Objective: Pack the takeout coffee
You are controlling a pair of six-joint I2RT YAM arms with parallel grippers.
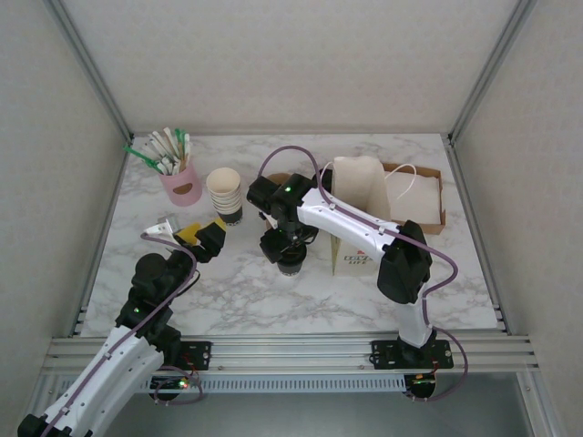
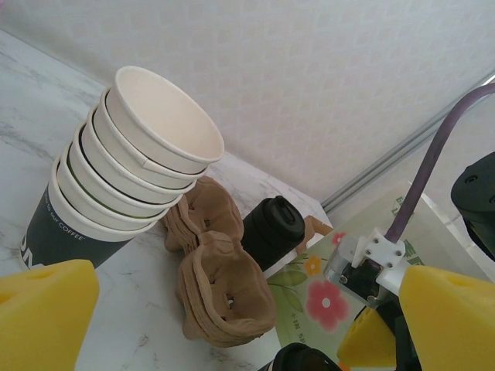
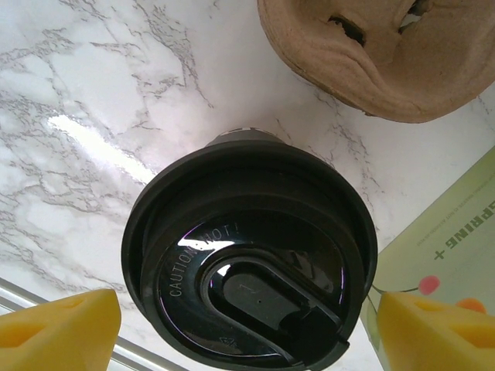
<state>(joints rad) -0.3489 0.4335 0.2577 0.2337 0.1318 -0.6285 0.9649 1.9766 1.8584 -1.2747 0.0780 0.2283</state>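
Note:
The takeout coffee [image 1: 291, 266] stands on the marble table left of the paper bag; its black lid [image 3: 247, 263] faces me from below in the right wrist view. My right gripper [image 1: 284, 248] hangs right over it, open, with one yellow pad [image 3: 58, 332] off the lid's left rim and the other at its right rim. The cup's body shows under the lid. The lid's edge [image 2: 302, 359] also peeks in at the bottom of the left wrist view. My left gripper [image 1: 208, 238] is open, holds nothing, and sits a little left of the coffee, facing the cup stack.
A lidless stack of cream cups [image 2: 131, 170] stands at the back left, with brown pulp cup carriers [image 2: 220, 286] and a stack of black lids [image 2: 271, 232] beside it. A pink holder of stirrers [image 1: 179, 182] is further left. The flowered paper bag [image 1: 360, 214] and a cardboard tray [image 1: 424, 196] are to the right.

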